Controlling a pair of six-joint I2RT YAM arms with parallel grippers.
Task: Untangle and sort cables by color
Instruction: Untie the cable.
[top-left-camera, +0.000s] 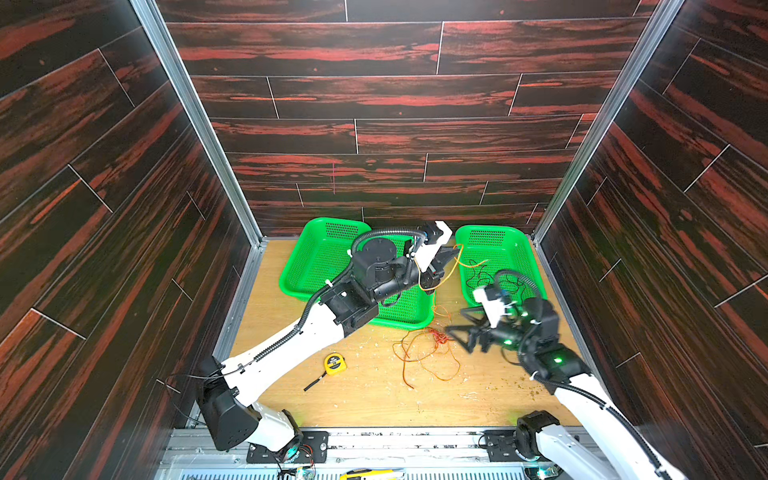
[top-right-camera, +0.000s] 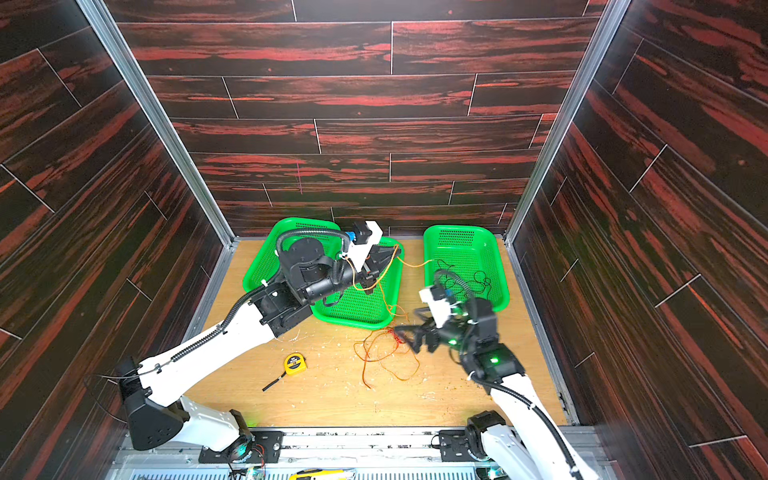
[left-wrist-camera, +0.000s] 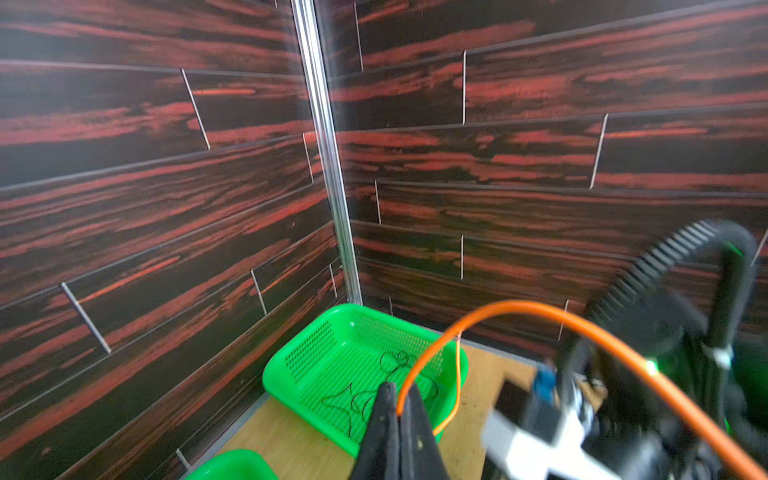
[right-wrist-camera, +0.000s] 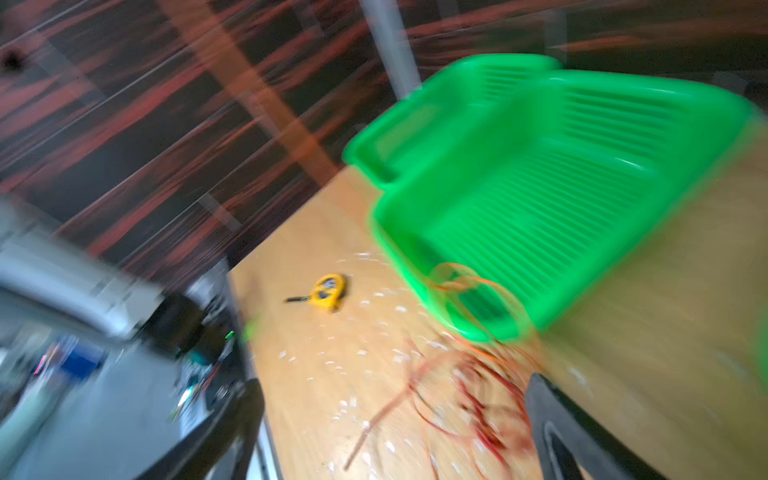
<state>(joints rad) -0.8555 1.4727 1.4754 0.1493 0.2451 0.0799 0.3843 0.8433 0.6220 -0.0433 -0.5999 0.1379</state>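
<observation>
Between green baskets (top-left-camera: 486, 227), left gripper (left-wrist-camera: 398, 409) pinching orange cable (left-wrist-camera: 540, 309)

No text, brand, number or sign can be read anywhere. The tape measure (top-left-camera: 335, 363) has a dark label on its yellow case. The label shows in both top views, where its print is too small to make out, and in the right wrist view, where it is blurred.
</observation>
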